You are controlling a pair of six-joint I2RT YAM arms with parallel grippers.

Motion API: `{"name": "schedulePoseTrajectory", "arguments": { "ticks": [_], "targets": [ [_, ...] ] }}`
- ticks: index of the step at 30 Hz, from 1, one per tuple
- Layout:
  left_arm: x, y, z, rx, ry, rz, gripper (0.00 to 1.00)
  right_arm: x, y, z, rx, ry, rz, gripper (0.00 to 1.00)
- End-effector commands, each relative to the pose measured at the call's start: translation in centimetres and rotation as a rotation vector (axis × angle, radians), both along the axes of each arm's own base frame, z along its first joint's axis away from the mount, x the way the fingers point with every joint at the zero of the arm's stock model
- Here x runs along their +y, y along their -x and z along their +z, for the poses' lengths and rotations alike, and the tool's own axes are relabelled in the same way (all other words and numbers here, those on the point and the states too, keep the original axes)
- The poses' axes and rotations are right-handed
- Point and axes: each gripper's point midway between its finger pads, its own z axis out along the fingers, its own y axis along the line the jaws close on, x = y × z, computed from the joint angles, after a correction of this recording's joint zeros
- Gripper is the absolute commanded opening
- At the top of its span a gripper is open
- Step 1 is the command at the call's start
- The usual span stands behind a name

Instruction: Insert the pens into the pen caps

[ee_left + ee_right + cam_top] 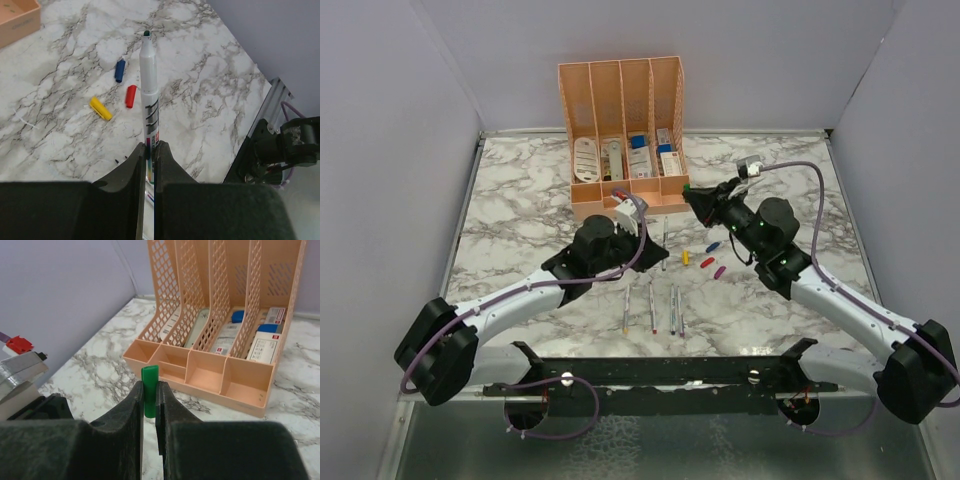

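Marble table [520,200]: five pens [651,305], five pen caps [707,262].

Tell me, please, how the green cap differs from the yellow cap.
The green cap is clamped in the right gripper; the yellow cap lies free on the marble table. The green cap is near the peach organizer; the yellow cap, beside the red cap. Both are stubby.

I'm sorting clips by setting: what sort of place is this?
Probably a robot test cell rather than a real office: a marble-patterned tabletop boxed in by plain grey panels, robot arms mounted on a black rail at its near edge, and a peach desk organizer at the back.
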Motion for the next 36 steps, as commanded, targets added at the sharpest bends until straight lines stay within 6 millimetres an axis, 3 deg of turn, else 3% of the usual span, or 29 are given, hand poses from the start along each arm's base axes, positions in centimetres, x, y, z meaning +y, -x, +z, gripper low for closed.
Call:
{"name": "schedulePoseTrajectory", "arguments": {
  "ticks": [1, 12, 18, 36],
  "targets": [
    [-2.0, 0.0, 4.0, -0.096, 0.084, -0.092, 0.00, -0.1, 1.5, 4.3, -0.121, -0.123, 0.036, 0.01],
    [-2.3, -1.2, 6.5, -0.152, 0.110, -0.047, 0.00, 0.0, 3.5, 6.8, -0.187, -0.308, 0.107, 0.01],
    [-2.6, -1.0, 6.6, -0.165, 0.106, -0.059, 0.00, 0.7, 3.1, 7.5, -0.182, -0.339, 0.127, 0.01],
    [-1.9, -1.5, 7.1, -0.212, 0.092, -0.020, 0.00, 2.1, 3.2, 4.9, -0.115, -0.279, 0.188, 0.01]
  ]
}}
